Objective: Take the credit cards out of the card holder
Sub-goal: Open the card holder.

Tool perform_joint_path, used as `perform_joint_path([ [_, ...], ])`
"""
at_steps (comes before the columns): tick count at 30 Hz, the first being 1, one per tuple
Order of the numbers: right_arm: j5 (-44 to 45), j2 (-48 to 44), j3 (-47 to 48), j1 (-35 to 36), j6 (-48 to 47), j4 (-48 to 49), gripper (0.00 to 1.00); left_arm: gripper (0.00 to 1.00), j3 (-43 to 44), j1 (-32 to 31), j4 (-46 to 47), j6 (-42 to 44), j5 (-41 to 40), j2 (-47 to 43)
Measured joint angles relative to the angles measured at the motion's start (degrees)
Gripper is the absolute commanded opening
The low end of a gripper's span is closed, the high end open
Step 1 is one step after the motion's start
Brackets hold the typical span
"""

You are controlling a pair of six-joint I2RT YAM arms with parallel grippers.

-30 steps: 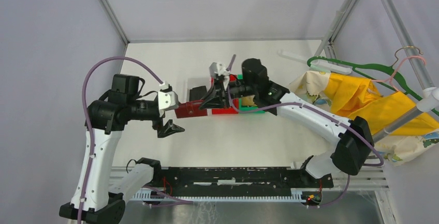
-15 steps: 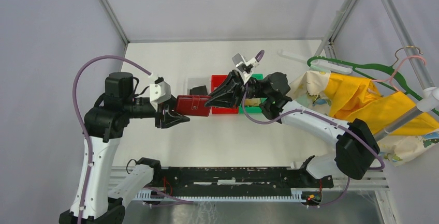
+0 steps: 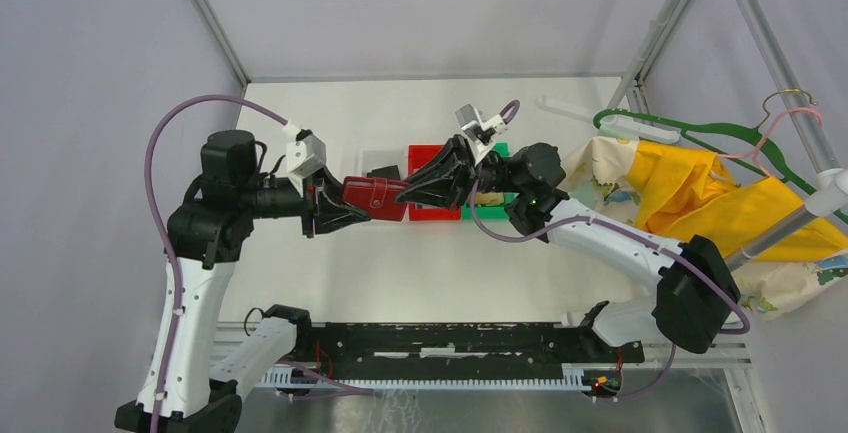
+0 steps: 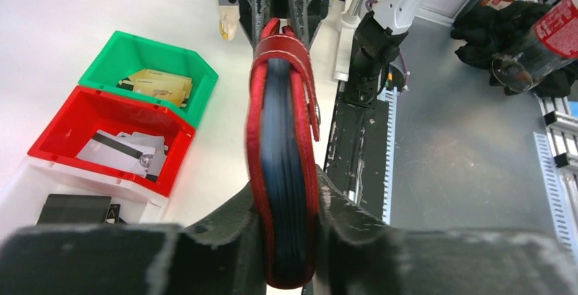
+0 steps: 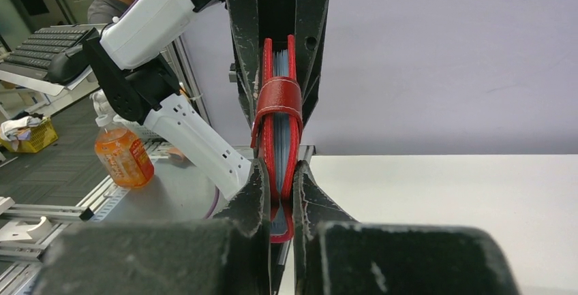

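Observation:
The red card holder (image 3: 373,195) hangs in the air between my two arms, folded, its strap across the outside. My left gripper (image 3: 347,211) is shut on its left end, and in the left wrist view the fingers (image 4: 240,216) press both red covers of the card holder (image 4: 285,152). My right gripper (image 3: 404,193) is shut on the other end, pinching the card holder (image 5: 278,107) at its bottom edge. Only blue-grey leaves show inside; any credit cards in it are hidden. Gold-tan credit cards (image 4: 160,84) lie in the green bin (image 4: 198,70).
A red bin (image 4: 102,167) beside the green one holds pale cards with a dark stripe. A white bin (image 4: 27,186) holds a black wallet (image 4: 73,208). Yellow cloth (image 3: 700,188) and a green hanger (image 3: 690,133) lie at the right. A black rail (image 3: 450,341) runs along the near edge.
My left gripper moved in from the left and closed its wide-open jaws onto the card holder's free end. The right gripper swung the holder up toward it and kept its grip.

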Motion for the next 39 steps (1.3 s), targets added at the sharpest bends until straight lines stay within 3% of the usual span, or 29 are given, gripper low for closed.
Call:
perform_joint_path([
  [2, 0.24, -0.09, -0.02, 0.02, -0.22, -0.11, 0.48, 0.11, 0.0, 0.04, 0.39, -0.85, -0.2, 0.04],
  [5, 3.1, -0.87, -0.24, 0.22, -3.06, -2.6, 0.75, 0.02, -0.09, -0.02, 1.46, -2.97, -0.96, 0.2],
  [8, 8.98, -3.48, -1.44, 0.5, -9.25, -8.59, 0.91, 0.02, -0.26, -0.07, 2.67, -5.99, -3.28, 0.09],
  [10, 15.37, -5.84, -1.49, 1.64, -15.98, -14.43, 0.94, 0.02, -0.92, -0.07, 3.76, -8.02, -5.62, -0.02],
  [15, 33.68, -10.21, -0.26, 10.34, -35.08, -25.75, 0.88, 0.02, -4.09, -0.07, 5.4, -13.31, -9.79, 0.22],
  [22, 53.24, -11.3, -1.36, 22.53, -57.61, -28.83, 0.78, 0.02, -6.88, -0.07, 5.42, -19.78, -11.89, 1.25],
  [29, 62.82, -11.3, -2.23, 30.12, -73.24, -28.89, 0.63, 0.02, -5.14, -0.07, 1.51, -20.15, -10.6, 3.39],
  [39, 69.61, -8.07, -1.73, 35.71, -86.01, -29.29, 0.53, 0.02, -4.0, -0.07, -1.95, -20.15, -8.22, 4.55],
])
